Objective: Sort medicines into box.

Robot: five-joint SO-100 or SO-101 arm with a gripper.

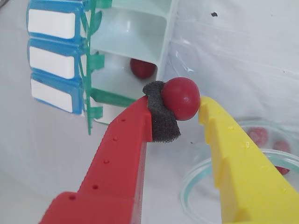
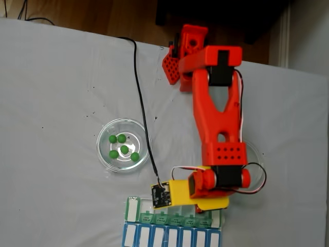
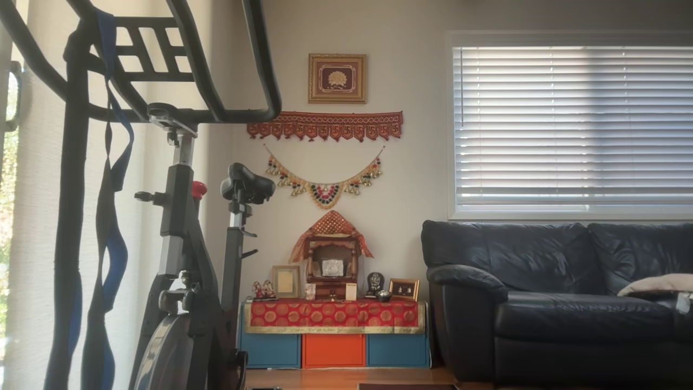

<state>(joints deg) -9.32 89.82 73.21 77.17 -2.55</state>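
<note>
- One glossy dark red ball (image 1: 181, 98) sits pinched in the pincer (image 1: 180, 108), between the black foam pad on the red finger (image 1: 122, 154) and the yellow finger (image 1: 243, 163), so that it cannot roll free on the way.
- It hangs just beside the open white compartments of the green- and blue-lidded pill organizer (image 1: 135, 28), probably to be dropped in; another red ball (image 1: 142, 67) already lies in one.
- Five green balls (image 2: 123, 145) wait in a clear round dish (image 2: 104, 135) on the white-covered worktop (image 2: 61, 82), well apart from the red ones.
</note>
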